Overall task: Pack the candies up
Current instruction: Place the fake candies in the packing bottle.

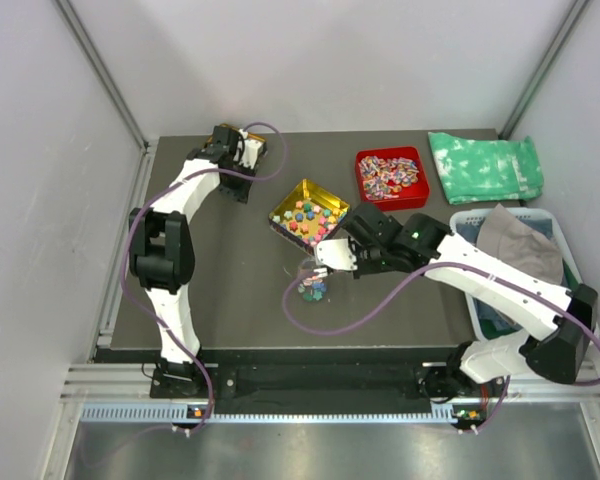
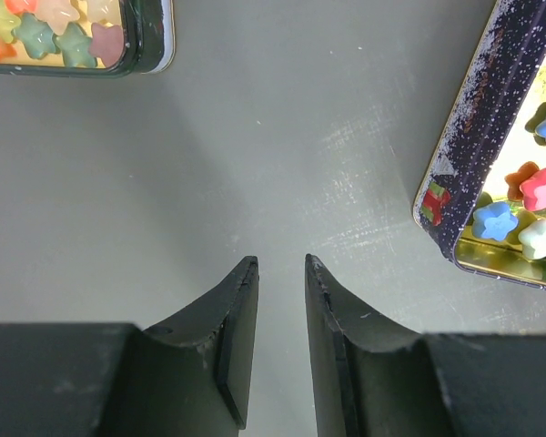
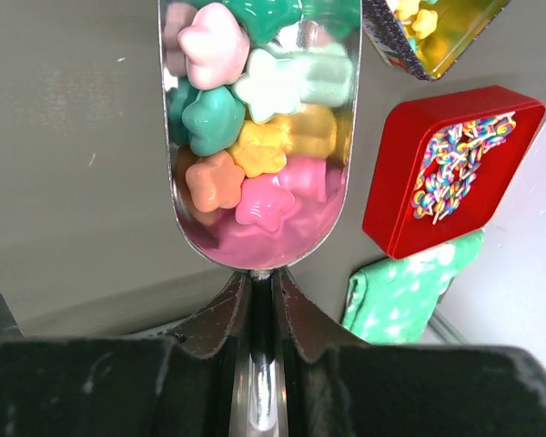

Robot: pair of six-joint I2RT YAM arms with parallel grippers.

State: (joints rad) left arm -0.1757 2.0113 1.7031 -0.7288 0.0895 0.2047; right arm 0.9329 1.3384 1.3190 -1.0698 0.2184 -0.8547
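Observation:
The candies (image 1: 308, 213) are small star-shaped sweets in pink, blue, green, yellow and red, lying in an open gold tin (image 1: 332, 199) at mid-table. My right gripper (image 3: 262, 278) is shut on the handle of a metal scoop (image 3: 257, 241), whose bowl is heaped with candies (image 3: 227, 118). In the top view the scoop (image 1: 329, 252) hangs just above a small clear container (image 1: 311, 287) with a few candies in it. My left gripper (image 2: 280, 264) hovers over bare table at the back left with its fingers apart and nothing between them.
A second dark-rimmed tin (image 2: 150, 41) of pale star sweets lies by the left gripper. A red tray (image 1: 391, 177) of striped sweets stands at the back. A green cloth (image 1: 485, 166) and a white basket (image 1: 472, 219) with fabric occupy the right side.

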